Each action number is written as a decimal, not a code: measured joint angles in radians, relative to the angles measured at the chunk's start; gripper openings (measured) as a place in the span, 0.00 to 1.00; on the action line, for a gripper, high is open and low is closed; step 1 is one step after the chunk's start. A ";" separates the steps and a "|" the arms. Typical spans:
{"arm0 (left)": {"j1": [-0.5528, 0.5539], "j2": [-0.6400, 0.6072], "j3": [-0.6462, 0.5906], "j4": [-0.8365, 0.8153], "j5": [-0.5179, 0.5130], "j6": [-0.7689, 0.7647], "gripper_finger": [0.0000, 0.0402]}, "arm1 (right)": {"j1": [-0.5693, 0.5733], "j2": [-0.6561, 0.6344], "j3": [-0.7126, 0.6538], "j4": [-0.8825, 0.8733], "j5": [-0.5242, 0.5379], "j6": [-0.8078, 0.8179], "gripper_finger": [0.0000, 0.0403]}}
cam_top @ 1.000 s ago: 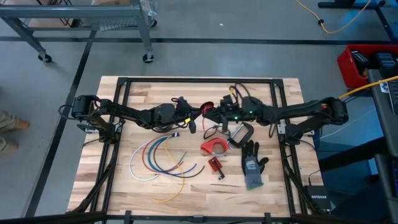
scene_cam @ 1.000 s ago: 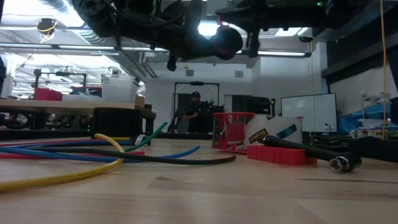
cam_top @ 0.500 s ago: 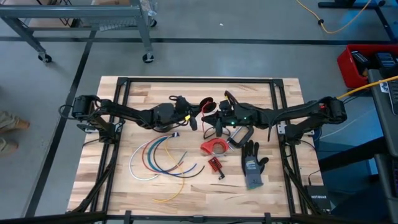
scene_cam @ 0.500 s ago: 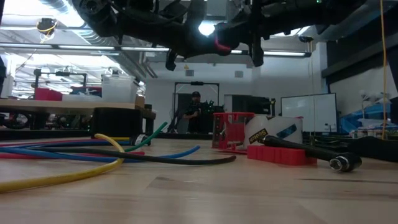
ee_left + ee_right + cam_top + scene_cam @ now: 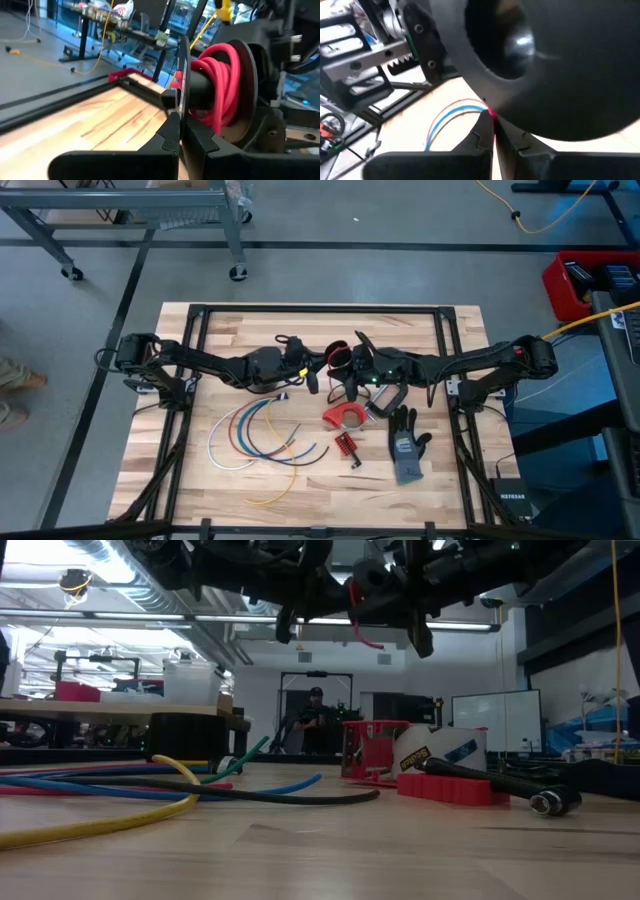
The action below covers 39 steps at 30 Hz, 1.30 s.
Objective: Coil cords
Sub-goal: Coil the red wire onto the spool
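Left gripper (image 5: 179,131), fingers clamped on a black spool's (image 5: 220,85) flange, is held mid-table; the red cord (image 5: 220,62) is wound there. Right gripper (image 5: 492,131) is pinched on that cord. Loops could be spilled if tension slackens.

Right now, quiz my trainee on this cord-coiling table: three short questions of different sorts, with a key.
1. True or false: the red cord is wound on a black spool held above the table.
2. Which lies nearest the glove? A) the loose cords B) the tape roll C) the yellow cord
3. Fill in: the left gripper grips the spool's thin ____.

Key: 1 true; 2 B; 3 rim. The right gripper is shut on the red cord.
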 joint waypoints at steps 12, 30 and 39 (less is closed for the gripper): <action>0.000 -0.098 0.001 -0.257 0.003 -0.046 0.00 | -0.001 -0.009 0.000 -0.077 -0.006 -0.046 0.01; -0.012 -0.126 0.001 -0.375 0.070 -0.124 0.00 | -0.001 -0.009 -0.002 -0.129 0.009 -0.114 0.15; -0.014 -0.126 0.001 -0.384 0.108 -0.162 0.00 | -0.001 -0.009 -0.002 -0.145 0.009 -0.114 0.16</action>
